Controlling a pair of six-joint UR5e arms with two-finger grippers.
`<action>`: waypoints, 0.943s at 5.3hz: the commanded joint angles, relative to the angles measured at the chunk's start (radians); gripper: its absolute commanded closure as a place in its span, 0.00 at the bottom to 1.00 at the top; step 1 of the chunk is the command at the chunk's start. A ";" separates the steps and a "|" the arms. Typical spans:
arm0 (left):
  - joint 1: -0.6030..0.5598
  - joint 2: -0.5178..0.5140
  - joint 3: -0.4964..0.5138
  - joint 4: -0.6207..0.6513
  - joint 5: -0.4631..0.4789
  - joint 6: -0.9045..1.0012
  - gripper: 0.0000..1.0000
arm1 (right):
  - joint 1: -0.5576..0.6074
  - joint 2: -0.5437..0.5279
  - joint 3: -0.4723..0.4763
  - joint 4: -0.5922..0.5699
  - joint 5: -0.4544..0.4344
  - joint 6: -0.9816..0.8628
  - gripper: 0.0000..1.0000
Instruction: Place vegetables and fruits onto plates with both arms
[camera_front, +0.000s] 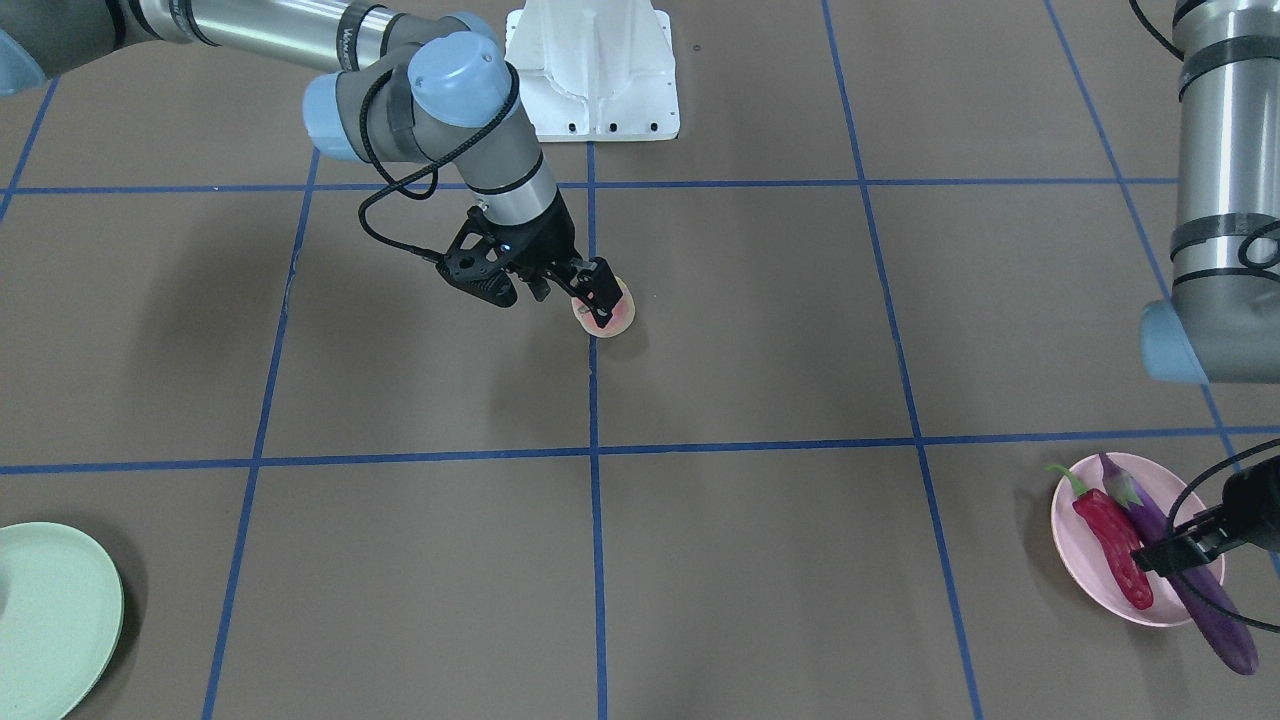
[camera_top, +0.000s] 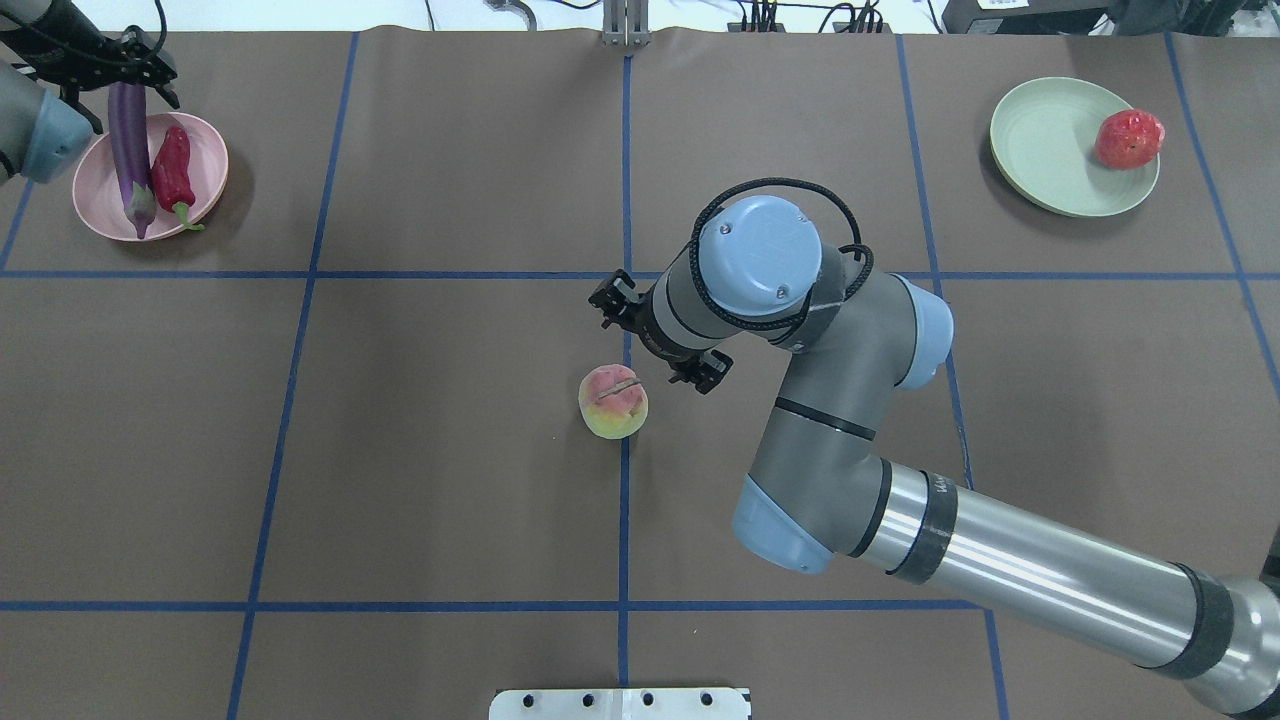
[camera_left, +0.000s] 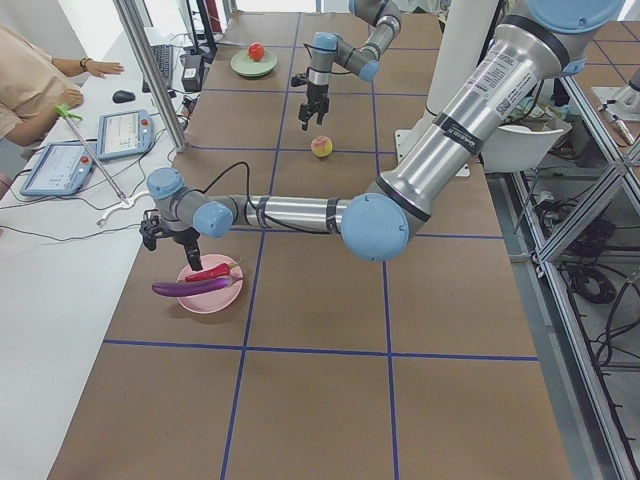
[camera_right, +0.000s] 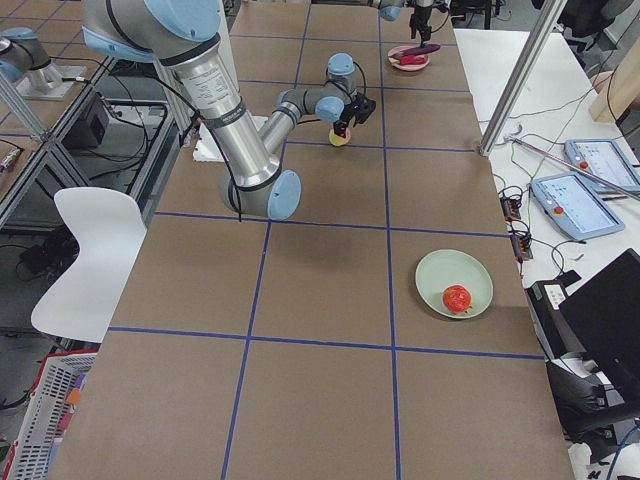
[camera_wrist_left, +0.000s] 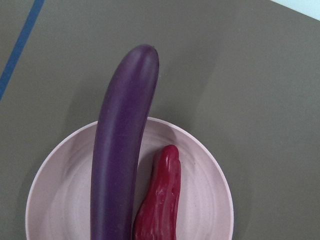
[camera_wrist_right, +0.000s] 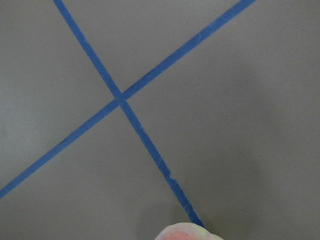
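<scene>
Table (camera_top: 400, 450): overhead shows pomegranate (camera_top: 1129, 138) on green plate (camera_top: 1040, 150), front crops it; left fingers (camera_front: 1175, 548), right fingers (camera_front: 600, 288): both open

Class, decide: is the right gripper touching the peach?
Apart. The exterior left view shows the right gripper hanging above the peach, brown table visible between them.

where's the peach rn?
In the overhead view the peach sits on the bare table near its centre, on the middle blue tape line, close by the right gripper.
</scene>
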 joint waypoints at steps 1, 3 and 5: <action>0.002 0.000 -0.017 -0.001 0.000 -0.026 0.00 | -0.038 0.043 -0.048 -0.048 0.004 0.063 0.00; 0.021 0.000 -0.031 -0.007 0.000 -0.075 0.00 | -0.062 0.097 -0.118 -0.056 0.002 0.101 0.00; 0.021 0.000 -0.036 -0.007 0.000 -0.077 0.00 | -0.062 0.105 -0.112 -0.076 0.013 0.098 0.01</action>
